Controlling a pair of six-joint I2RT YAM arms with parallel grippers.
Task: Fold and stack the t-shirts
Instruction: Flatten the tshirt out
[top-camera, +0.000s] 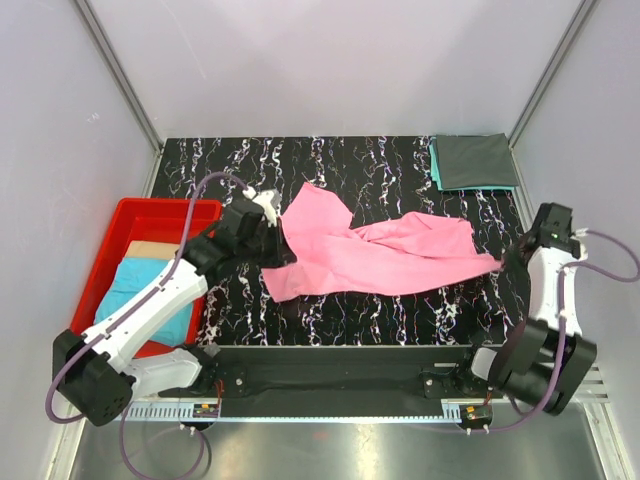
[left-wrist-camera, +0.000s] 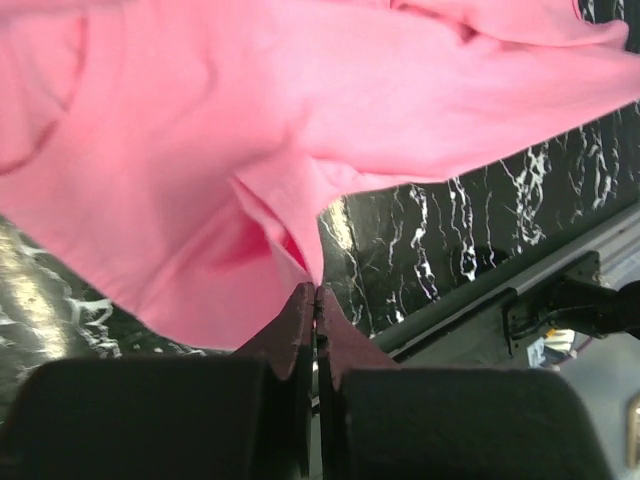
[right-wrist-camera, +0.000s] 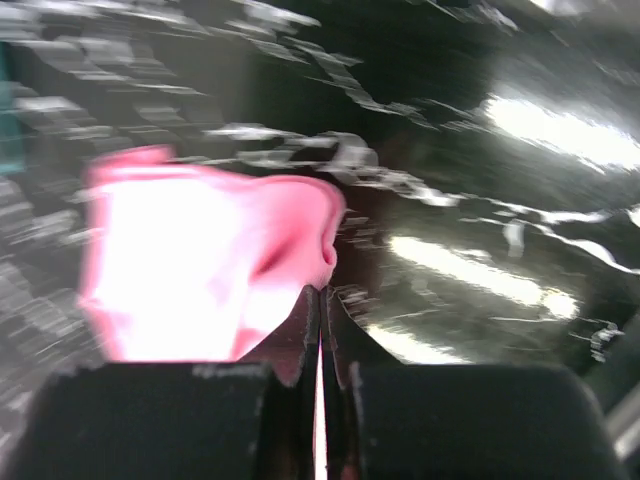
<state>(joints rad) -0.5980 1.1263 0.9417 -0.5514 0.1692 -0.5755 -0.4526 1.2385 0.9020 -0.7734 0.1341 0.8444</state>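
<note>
Our left gripper (top-camera: 273, 240) and right gripper (top-camera: 505, 263) pinch opposite ends of the bright pink cloth t-shirt (top-camera: 370, 255) on the black marbled table (top-camera: 390, 165). Left wrist: we see jaws clamped on a pink fold. Right wrist: clamped on a blurred corner.

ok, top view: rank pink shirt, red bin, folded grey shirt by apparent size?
1-2. pink shirt and red bin: too close to rank, and the left arm hides part of the bin.
3. folded grey shirt: clearly smallest.
</note>
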